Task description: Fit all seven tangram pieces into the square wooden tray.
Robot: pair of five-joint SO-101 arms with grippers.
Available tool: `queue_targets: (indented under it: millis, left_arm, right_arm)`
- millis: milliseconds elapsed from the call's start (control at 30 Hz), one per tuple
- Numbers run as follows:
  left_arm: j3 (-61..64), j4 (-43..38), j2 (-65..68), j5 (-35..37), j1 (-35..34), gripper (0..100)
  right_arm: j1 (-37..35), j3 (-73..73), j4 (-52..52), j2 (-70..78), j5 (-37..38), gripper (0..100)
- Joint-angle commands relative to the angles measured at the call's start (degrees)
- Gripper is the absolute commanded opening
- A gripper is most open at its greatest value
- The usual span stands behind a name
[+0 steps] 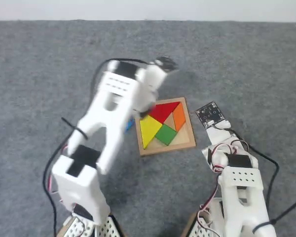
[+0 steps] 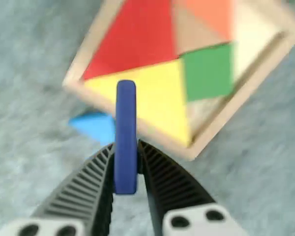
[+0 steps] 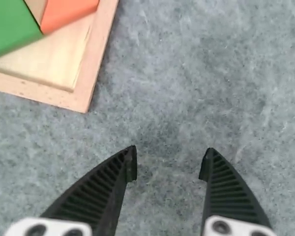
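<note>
The left end effector was clamped on a dark blue piece held on edge, above the rim of the square wooden tray by the yellow triangle. A light blue piece lay on the gray tabletop just beside that rim. Inside the tray sat the red, orange, tan and green pieces with bare wood beside them, and the right end effector hung with its fingers apart over the tabletop near the tray's corner.
</note>
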Motion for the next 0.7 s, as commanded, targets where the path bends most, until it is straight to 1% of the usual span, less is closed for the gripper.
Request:
queue_targets:
  millis: [0, 67, 133, 333, 400, 533, 667]
  left_arm:
    - [-1.98, -6.95, -0.79, 10.73, 6.77, 1]
    - [-2.24, -9.85, 2.11, 15.56, 8.09, 1]
    - [-2.42, -11.96, 4.84, 18.9, 9.23, 1]
    - [-5.58, -11.78, 9.67, 26.29, 12.04, 1]
    - [-7.08, -10.81, 10.29, 27.34, 13.1, 1]
    - [-9.54, -8.35, 10.81, 27.78, 15.03, 1]
    - [-10.07, -8.35, 12.13, 29.01, 15.03, 1]
  right_arm:
    - [1.19, -0.18, -0.57, -1.63, -0.97, 22.7]
    - [2.95, -0.18, -0.57, -1.98, -1.05, 22.7]
    - [4.44, -0.18, -0.57, -2.07, -1.05, 22.7]
    - [5.49, -0.26, -0.57, -2.15, -1.14, 22.7]
    - [7.25, -0.62, -0.48, -2.15, -2.46, 22.7]
    - [13.85, -1.85, -0.48, -2.15, -3.08, 22.6]
    - [17.63, -2.73, -0.48, -1.98, -3.16, 22.6]
